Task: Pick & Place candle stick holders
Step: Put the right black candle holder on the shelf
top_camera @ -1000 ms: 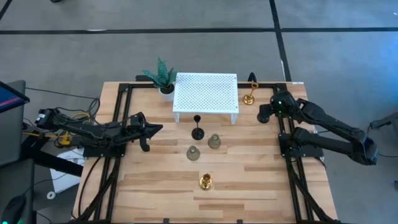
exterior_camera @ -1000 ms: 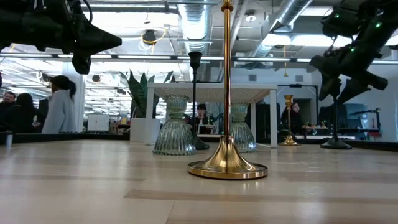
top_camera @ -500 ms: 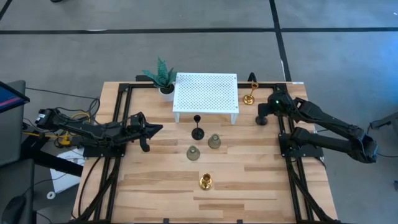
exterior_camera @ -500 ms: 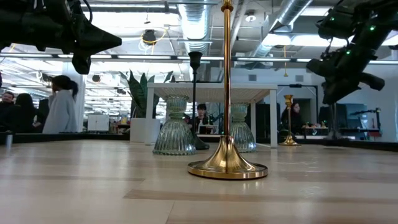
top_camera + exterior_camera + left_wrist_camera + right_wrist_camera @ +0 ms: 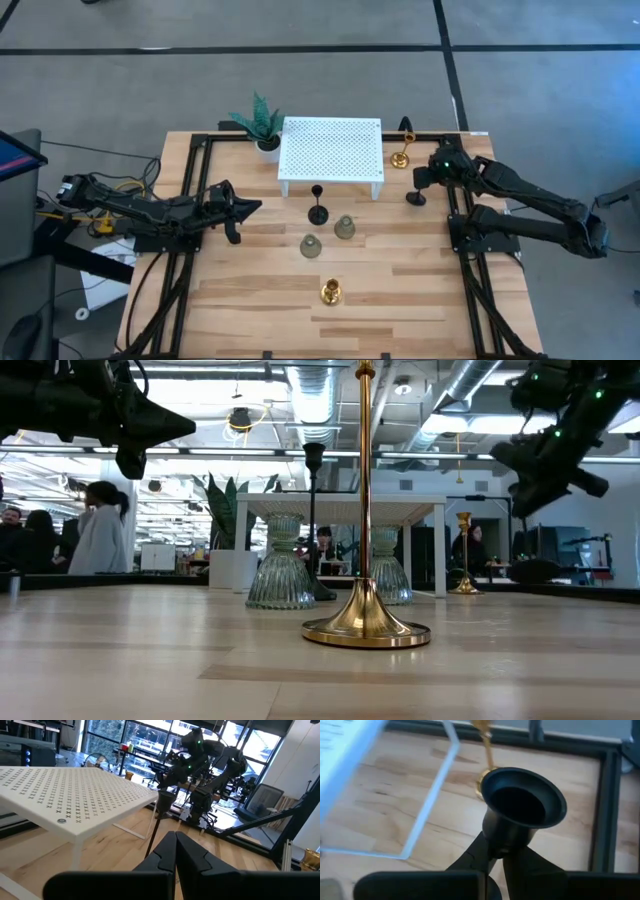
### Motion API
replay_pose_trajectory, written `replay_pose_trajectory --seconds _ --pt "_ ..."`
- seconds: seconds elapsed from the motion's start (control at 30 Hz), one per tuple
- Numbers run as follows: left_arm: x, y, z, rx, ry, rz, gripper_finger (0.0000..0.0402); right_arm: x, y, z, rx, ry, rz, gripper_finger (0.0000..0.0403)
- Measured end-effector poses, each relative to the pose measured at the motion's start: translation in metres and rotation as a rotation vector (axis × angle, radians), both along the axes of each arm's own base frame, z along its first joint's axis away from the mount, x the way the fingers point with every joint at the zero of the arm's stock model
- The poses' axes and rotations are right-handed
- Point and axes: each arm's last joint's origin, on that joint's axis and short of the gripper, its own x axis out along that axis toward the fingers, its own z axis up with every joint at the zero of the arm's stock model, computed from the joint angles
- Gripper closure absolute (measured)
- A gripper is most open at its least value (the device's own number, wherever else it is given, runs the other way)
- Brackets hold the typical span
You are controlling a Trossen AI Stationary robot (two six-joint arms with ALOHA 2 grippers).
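My right gripper (image 5: 424, 178) is at the table's far right, shut on a slim black candle stick holder whose round base (image 5: 414, 198) shows below it. A gold holder (image 5: 400, 157) stands just beyond, beside the white perforated platform (image 5: 331, 152). Another black holder (image 5: 317, 211), two grey-green bell-shaped holders (image 5: 344, 228) (image 5: 311, 246) and a second gold holder (image 5: 331, 292) stand on their bases mid-table. My left gripper (image 5: 246, 208) hovers shut at the left, holding nothing. My right gripper pinches the black holder's stem (image 5: 496, 849) just under its cup (image 5: 524, 800), between its two fingers (image 5: 470, 862). The fingers slant in from the table's right side and lie across the stem. In the low view the base (image 5: 535, 570) hangs a little above the table.
A small potted plant (image 5: 262, 126) stands at the platform's far left corner. Black frame rails (image 5: 455, 215) run along both table sides. Bare wood lies along the near half around the gold holder. People show in the room beyond the table.
My right gripper has shut on the black holder's stem and shifted slightly toward the table's left. The holder has come up off the table, and its base now shows beside the gripper in the high view.
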Motion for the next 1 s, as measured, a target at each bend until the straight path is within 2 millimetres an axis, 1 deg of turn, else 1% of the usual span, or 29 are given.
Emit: replay_pose_trajectory --seconds 0.2,0.6,0.77,0.87,1.0 --pt "0.0 0.0 0.0 0.0 0.0 0.0 0.0397 0.004 0.006 0.028 -0.054 -0.026 0.054 0.0382" --pt "0.0 0.0 0.0 0.0 0.0 0.0 0.0397 0.014 0.023 0.1 -0.206 -0.15 0.162 0.0382" --pt "0.0 0.0 0.0 0.0 0.0 0.0 0.0397 0.03 0.026 0.13 -0.27 -0.146 0.226 0.0382" --pt "0.0 0.0 0.0 0.0 0.0 0.0 0.0397 0.044 0.026 0.145 -0.307 -0.125 0.261 0.0382" --pt "0.0 0.0 0.0 -0.003 -0.001 -0.001 0.0397 0.065 0.023 0.161 -0.347 -0.083 0.314 0.0382"
